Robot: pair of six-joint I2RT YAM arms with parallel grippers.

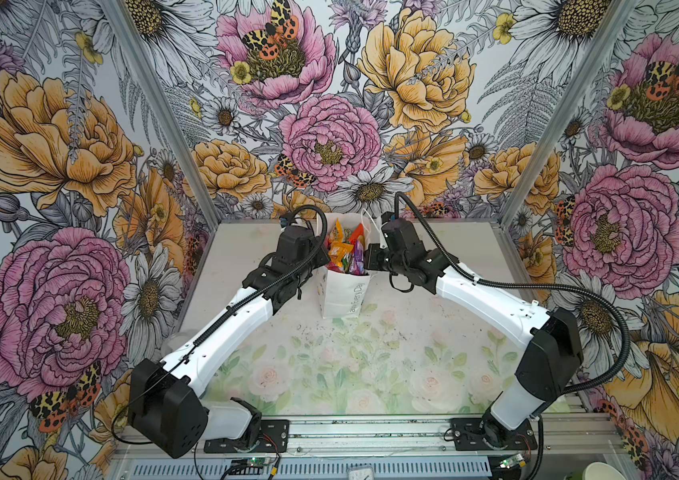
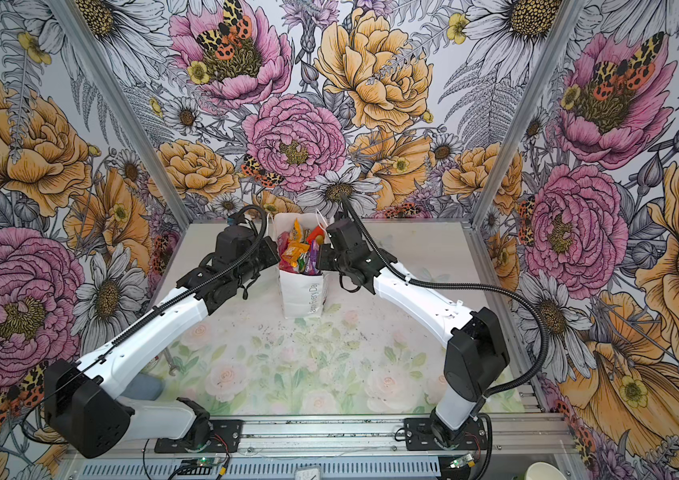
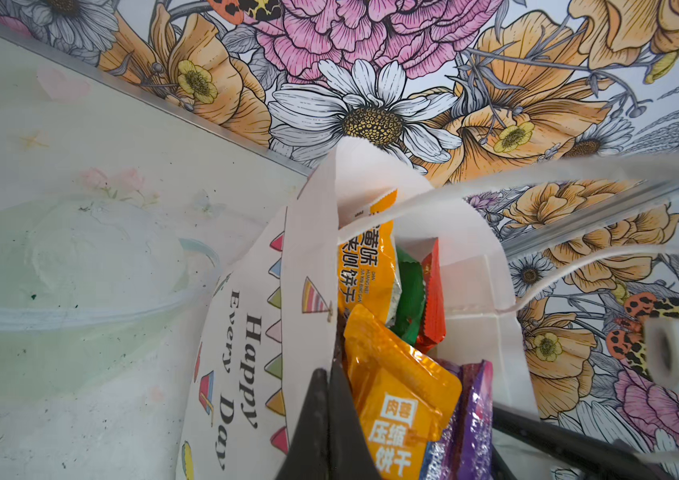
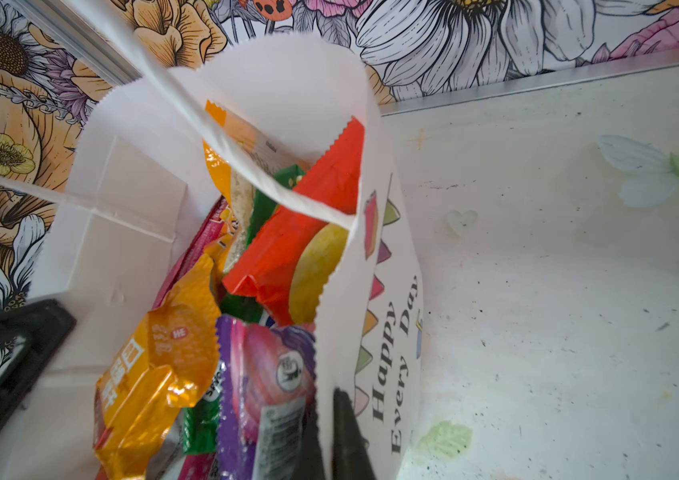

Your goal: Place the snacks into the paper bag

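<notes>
The white paper bag (image 1: pixel 344 297) (image 2: pixel 303 297) stands upright at the back middle of the table, lettered "Happy Every Day" (image 3: pixel 246 365). Several snacks (image 1: pixel 344 253) (image 2: pixel 298 253) fill it: orange packets (image 3: pixel 396 395), a purple one (image 4: pixel 271 374), a red-orange one with a yellow circle (image 4: pixel 308 232) and green ones. My left gripper (image 3: pixel 329 374) (image 1: pixel 322 255) is shut on the bag's left rim. At the opposite rim my right gripper (image 4: pixel 327 399) (image 1: pixel 371 259) is shut with one finger inside the paper wall and one outside.
A clear plastic cup (image 3: pixel 80 291) lies on the table left of the bag. A blue-grey object (image 2: pixel 142 386) shows under my left arm. The bag's white cord handles (image 3: pixel 578 174) stand loose above its mouth. The flowered back wall (image 1: pixel 329 145) rises just behind the bag.
</notes>
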